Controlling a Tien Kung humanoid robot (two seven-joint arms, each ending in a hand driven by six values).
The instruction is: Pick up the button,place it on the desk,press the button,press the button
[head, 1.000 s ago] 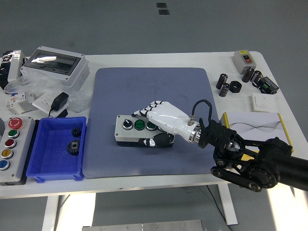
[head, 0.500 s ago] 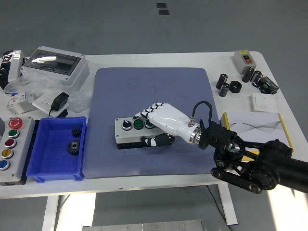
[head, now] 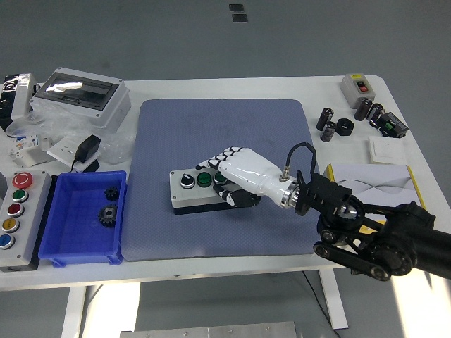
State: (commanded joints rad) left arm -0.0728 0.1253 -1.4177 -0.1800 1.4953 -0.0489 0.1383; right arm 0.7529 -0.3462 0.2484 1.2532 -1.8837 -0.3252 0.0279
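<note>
Head view: right hand (head: 236, 177) clamped on the button box (head: 201, 189), which sits at centre frame on the blue mat (head: 218, 127), clear of every mat edge. Since the earlier frame, the thumb has tucked under and the box turned slightly.

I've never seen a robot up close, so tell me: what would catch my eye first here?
Probably the white right hand in the middle of the blue-grey mat, its fingers curled over the right end of a grey button box with a green button. Next, the bright blue bin at the left, holding two dark gears.
</note>
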